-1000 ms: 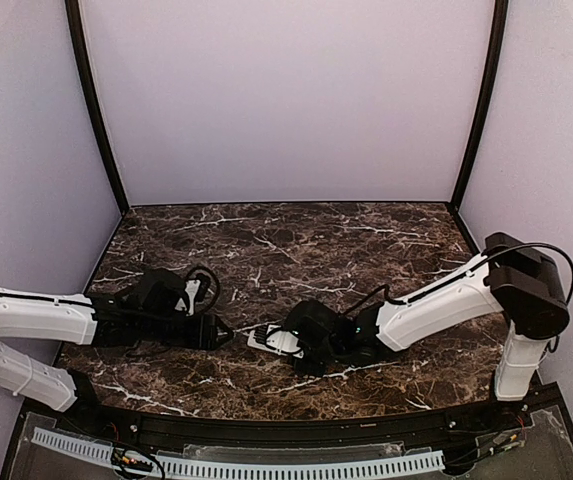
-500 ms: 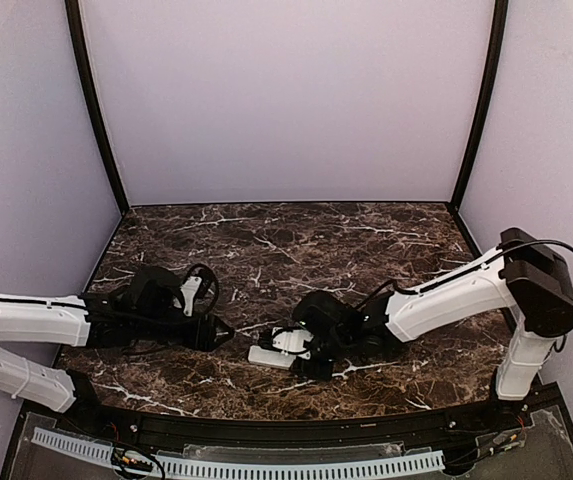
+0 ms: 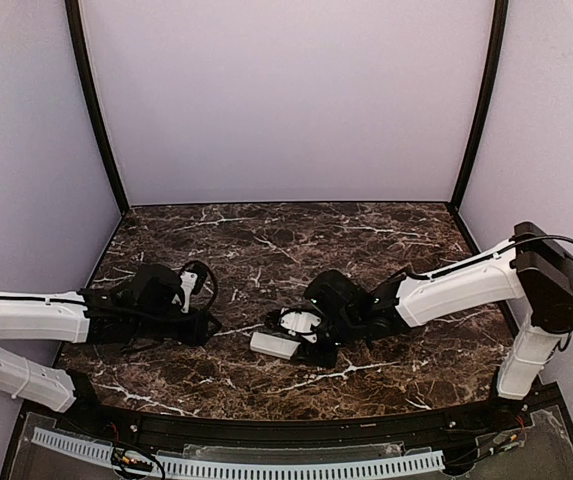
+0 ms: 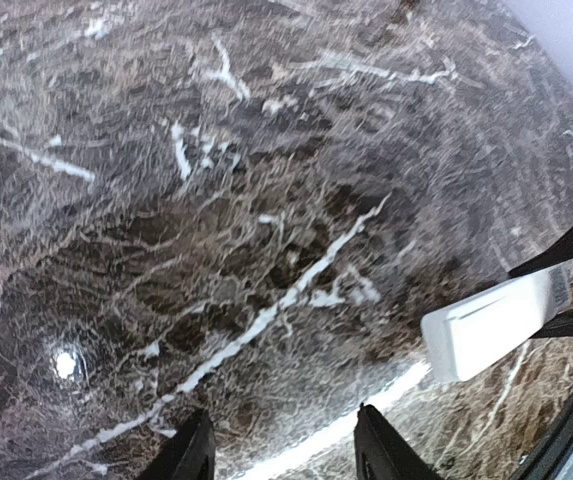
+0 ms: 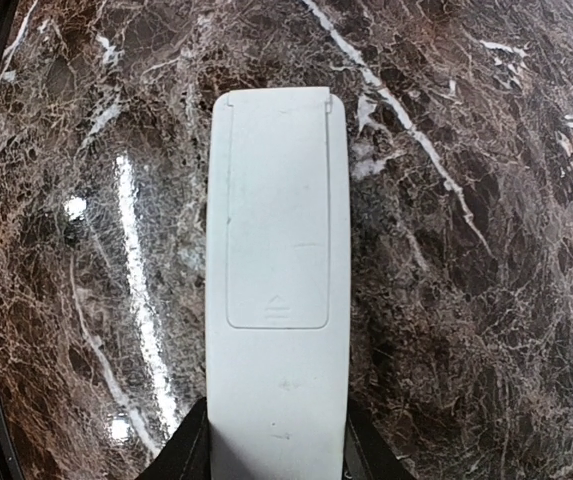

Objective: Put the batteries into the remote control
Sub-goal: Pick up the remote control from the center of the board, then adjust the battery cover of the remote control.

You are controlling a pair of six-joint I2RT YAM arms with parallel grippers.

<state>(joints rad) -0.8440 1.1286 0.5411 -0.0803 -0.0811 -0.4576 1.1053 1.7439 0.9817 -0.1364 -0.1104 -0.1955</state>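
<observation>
Remote [image 3: 274,345] sits near the middle of the table [image 3: 266,240], a little toward the near edge, pinched at one end by the right gripper [image 3: 298,334]. In the right wrist view the remote [image 5: 278,290] runs straight out from between the two fingers, which press against its long sides at the bottom of that picture. Its plain back faces up, showing the outline of the battery cover [image 5: 278,215] with a small arrow mark [image 5: 276,310] near the held end; the cover is closed. Whether the free end touches the marble or hangs just above it, I cannot tell.

Left of it, the left gripper [image 3: 211,325] lies low over the table, pointing toward the remote and near it, but apart from it. Its fingers [image 4: 188,455] stand partly spread with only bare marble between them; it has hold of nothing. From that wrist camera the remote's white end [image 4: 491,322] shows at the right edge, framed by the dark fingers of the right gripper.
</observation>
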